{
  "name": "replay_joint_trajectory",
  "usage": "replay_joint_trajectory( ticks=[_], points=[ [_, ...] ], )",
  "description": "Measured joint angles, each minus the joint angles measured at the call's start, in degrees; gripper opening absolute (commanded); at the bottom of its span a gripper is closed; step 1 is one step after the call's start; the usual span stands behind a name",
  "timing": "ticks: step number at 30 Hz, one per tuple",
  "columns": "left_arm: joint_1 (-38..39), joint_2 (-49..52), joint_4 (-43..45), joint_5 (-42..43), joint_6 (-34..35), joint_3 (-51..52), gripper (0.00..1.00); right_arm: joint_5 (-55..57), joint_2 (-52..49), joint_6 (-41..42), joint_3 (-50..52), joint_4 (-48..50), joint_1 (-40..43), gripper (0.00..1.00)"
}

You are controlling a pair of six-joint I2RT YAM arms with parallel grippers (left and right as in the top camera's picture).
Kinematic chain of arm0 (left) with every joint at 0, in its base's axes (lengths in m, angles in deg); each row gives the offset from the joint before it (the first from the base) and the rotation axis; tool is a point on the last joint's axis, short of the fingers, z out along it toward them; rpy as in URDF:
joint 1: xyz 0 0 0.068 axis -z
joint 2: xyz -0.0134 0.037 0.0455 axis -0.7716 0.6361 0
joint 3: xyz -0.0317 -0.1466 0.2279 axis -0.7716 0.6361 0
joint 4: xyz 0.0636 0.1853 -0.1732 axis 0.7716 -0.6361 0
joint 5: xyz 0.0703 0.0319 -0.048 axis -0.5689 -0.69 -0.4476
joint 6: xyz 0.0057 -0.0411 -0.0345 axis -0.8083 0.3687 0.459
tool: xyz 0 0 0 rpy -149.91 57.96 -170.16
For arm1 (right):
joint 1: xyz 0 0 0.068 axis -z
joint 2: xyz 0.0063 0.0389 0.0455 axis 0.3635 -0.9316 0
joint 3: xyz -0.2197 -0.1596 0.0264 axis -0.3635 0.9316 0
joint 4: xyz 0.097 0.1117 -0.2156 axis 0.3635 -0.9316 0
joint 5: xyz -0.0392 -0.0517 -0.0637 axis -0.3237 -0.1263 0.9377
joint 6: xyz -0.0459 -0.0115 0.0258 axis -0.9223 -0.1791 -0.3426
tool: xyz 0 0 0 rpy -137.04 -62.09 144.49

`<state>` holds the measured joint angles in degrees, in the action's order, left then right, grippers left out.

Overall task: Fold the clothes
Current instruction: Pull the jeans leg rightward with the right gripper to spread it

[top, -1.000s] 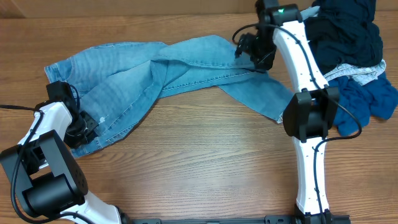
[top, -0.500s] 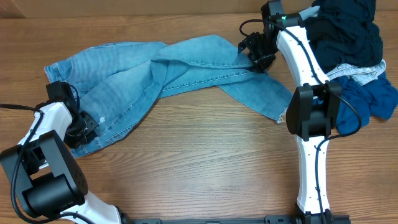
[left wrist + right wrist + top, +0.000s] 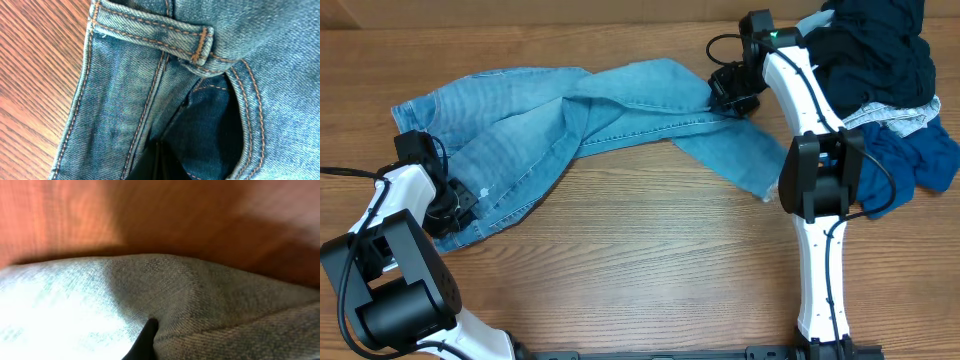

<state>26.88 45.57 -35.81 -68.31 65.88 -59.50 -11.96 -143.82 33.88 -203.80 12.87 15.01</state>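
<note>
Light-blue denim jeans (image 3: pixel 540 130) lie spread across the table from the left edge to a frayed leg hem (image 3: pixel 760 185) at mid-right. My left gripper (image 3: pixel 453 207) sits at the waistband on the left. In the left wrist view its black fingers (image 3: pixel 161 166) are pressed together on denim below a belt loop (image 3: pixel 200 46) and beside a pocket opening. My right gripper (image 3: pixel 728 92) rests on the jeans' far right part. There, one dark fingertip (image 3: pixel 146 339) digs into a fold of the denim (image 3: pixel 200 295), shut on it.
A heap of other clothes fills the back right corner: black and dark-blue pieces (image 3: pixel 875 45), a pale grey-white piece (image 3: pixel 898 115) and a blue one (image 3: pixel 920 160). The right arm (image 3: pixel 820 180) stretches up from the near edge, right beside that heap.
The right gripper has moved down and closed on the denim. The left arm and the jeans' left part have not moved.
</note>
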Motion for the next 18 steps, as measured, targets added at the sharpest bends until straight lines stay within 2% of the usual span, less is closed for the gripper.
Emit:
replay_joint_trajectory(
  ticks=[4,8,18],
  points=[
    [0.0,0.0,0.2,0.0,0.0,0.0,0.04,1.0,0.1,-3.0,-2.1,-8.0,1.0,0.04],
    [0.0,0.0,0.2,-0.1,0.0,0.0,0.04,3.7,1.9,-6.5,-4.1,-10.5,1.4,0.04],
    [0.0,0.0,0.2,-0.1,-0.1,0.0,0.04,8.7,18.1,-13.7,-5.8,-20.4,0.3,0.04]
  ],
)
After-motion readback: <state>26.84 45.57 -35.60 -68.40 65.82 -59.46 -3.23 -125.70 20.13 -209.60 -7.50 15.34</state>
